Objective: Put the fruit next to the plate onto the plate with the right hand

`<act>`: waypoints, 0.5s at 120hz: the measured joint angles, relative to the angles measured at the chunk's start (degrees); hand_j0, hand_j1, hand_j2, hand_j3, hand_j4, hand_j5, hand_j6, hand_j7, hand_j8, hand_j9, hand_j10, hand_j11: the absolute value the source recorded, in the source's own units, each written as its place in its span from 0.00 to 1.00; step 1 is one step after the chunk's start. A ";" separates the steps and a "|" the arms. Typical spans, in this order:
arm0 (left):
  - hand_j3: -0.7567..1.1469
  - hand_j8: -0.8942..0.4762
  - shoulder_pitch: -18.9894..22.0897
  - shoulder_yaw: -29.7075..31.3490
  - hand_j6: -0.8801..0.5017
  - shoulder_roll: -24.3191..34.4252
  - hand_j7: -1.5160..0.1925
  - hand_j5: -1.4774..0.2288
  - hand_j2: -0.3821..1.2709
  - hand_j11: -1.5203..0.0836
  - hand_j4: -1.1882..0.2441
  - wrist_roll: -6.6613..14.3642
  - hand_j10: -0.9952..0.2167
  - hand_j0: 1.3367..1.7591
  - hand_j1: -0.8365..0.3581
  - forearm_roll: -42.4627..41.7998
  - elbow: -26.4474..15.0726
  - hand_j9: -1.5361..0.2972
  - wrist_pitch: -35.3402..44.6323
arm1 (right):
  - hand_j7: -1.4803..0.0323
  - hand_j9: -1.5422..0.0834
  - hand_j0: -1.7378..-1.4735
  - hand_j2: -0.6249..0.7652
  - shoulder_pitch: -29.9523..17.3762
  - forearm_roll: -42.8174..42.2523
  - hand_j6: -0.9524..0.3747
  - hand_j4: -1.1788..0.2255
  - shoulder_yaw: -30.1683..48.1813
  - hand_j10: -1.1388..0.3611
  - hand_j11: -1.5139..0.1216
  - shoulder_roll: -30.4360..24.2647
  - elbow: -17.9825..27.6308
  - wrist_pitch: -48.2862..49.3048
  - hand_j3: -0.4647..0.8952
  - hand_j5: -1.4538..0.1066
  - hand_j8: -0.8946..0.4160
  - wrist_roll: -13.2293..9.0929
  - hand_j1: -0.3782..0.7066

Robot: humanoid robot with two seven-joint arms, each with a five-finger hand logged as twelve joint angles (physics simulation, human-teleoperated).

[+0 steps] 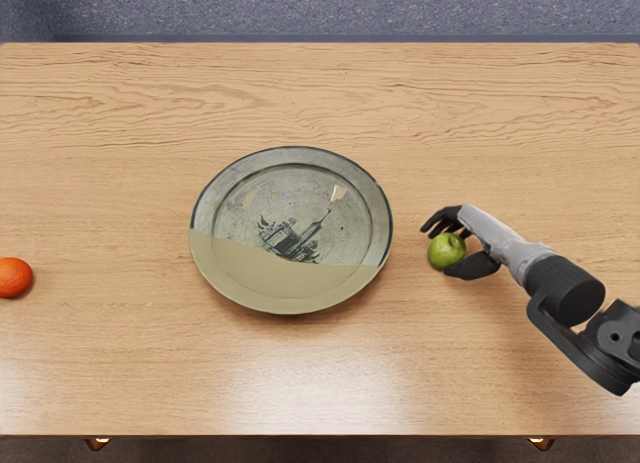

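An orange (14, 277) lies at the far left edge of the table (120, 133), well apart from everything else. A round grey plate (290, 229) with a dark drawing on it sits in the middle, nothing on it. Just right of the plate, not touching its rim, a green apple (446, 250) rests on the table. The right robot hand (476, 239) is still open around the apple, dark fingers (441, 222) curled over its far side and the thumb under its near side. Its arm enters from the lower right.
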 joint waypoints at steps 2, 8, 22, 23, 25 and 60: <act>0.40 0.48 0.00 0.00 0.47 0.00 0.71 0.69 0.26 0.76 0.67 0.00 0.63 0.76 0.76 0.00 0.00 0.67 0.00 | 0.55 0.55 0.31 0.41 -0.01 -0.03 0.34 0.47 0.00 0.43 0.53 0.00 0.00 0.00 0.34 0.53 0.37 0.00 0.55; 0.40 0.48 0.00 0.00 0.47 0.00 0.71 0.69 0.26 0.76 0.67 0.01 0.63 0.76 0.76 0.01 0.00 0.67 0.00 | 0.53 0.53 0.31 0.41 -0.14 -0.17 0.36 0.46 0.01 0.43 0.51 0.03 -0.02 0.01 0.34 0.51 0.39 0.04 0.56; 0.40 0.48 0.00 -0.01 0.47 0.00 0.71 0.69 0.26 0.76 0.67 0.00 0.63 0.76 0.76 0.01 0.00 0.67 0.00 | 0.50 0.50 0.32 0.43 -0.65 -0.91 0.38 0.43 0.05 0.44 0.47 0.21 -0.47 -0.29 0.34 0.48 0.41 0.54 0.58; 0.40 0.48 0.00 -0.01 0.47 0.00 0.71 0.69 0.26 0.76 0.67 0.00 0.63 0.76 0.76 0.01 0.00 0.67 0.00 | 0.50 0.49 0.32 0.45 -0.69 -0.93 0.38 0.43 0.05 0.44 0.47 0.22 -0.50 -0.33 0.34 0.47 0.42 0.59 0.58; 0.40 0.48 0.00 -0.01 0.47 0.00 0.71 0.69 0.26 0.76 0.67 0.00 0.63 0.76 0.76 0.01 0.00 0.67 0.00 | 0.49 0.49 0.32 0.45 -0.76 -0.98 0.37 0.42 0.05 0.44 0.47 0.23 -0.55 -0.40 0.34 0.47 0.41 0.67 0.58; 0.40 0.48 0.00 -0.02 0.47 0.00 0.71 0.69 0.26 0.76 0.67 -0.01 0.63 0.76 0.76 0.01 0.00 0.67 0.00 | 0.37 0.37 0.36 0.52 -1.46 -1.34 0.40 0.31 0.13 0.42 0.34 0.72 -1.46 -0.75 0.34 0.36 0.44 1.13 0.61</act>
